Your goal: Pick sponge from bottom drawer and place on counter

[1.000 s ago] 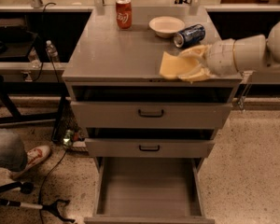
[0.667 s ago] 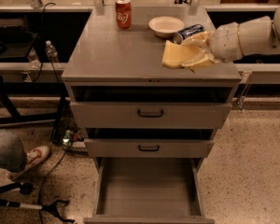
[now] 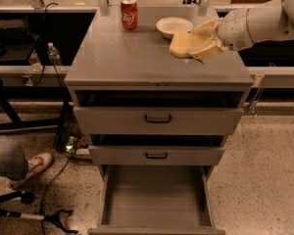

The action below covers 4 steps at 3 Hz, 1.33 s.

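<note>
The pale yellow sponge (image 3: 183,44) is held in my gripper (image 3: 202,42) at the right rear part of the grey counter (image 3: 132,53). The gripper's pale fingers are closed on the sponge's right side, with the white arm reaching in from the right edge. I cannot tell whether the sponge touches the counter. The bottom drawer (image 3: 156,199) is pulled out at the foot of the cabinet, and its flat grey floor is bare.
A red soda can (image 3: 129,13) stands at the counter's back left. A cream-white bowl (image 3: 173,26) sits just behind the sponge. Two black-handled drawers (image 3: 158,118) are partly open. A person's shoe (image 3: 35,164) and cables lie on the floor at left.
The gripper has carried the sponge a little further back over the counter, toward the bowl. The blue can seen earlier beside the gripper is now hidden.
</note>
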### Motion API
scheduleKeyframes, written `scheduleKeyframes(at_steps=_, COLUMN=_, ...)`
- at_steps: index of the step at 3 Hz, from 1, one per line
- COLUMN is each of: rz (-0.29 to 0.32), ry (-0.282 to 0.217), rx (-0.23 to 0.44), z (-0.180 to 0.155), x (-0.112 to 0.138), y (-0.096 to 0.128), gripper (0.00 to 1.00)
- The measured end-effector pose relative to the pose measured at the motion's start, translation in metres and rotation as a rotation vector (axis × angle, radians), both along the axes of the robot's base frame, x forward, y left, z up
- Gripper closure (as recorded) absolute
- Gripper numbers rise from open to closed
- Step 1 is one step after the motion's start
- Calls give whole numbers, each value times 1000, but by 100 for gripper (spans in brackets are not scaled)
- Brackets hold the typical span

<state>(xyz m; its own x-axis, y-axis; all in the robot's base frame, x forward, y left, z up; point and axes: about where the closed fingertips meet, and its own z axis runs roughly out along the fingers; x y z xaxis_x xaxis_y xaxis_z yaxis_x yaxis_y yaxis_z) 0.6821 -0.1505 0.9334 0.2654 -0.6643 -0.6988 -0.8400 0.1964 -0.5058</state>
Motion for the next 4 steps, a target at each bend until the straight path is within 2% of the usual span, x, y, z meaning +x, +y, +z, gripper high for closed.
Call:
scheduleKeyframes(at_steps=1, rz=-86, ry=71, rx=37, z=-15, x=21, y=14, gripper=100)
scheduleKeyframes(at_steps=3, rz=-122, ry=177, rx=88, z=-30, x=49, y=22, gripper=100)
scheduleKeyframes(at_steps=4, rz=-112, ry=256, rx=109, z=-44, x=60, y=22, gripper=84)
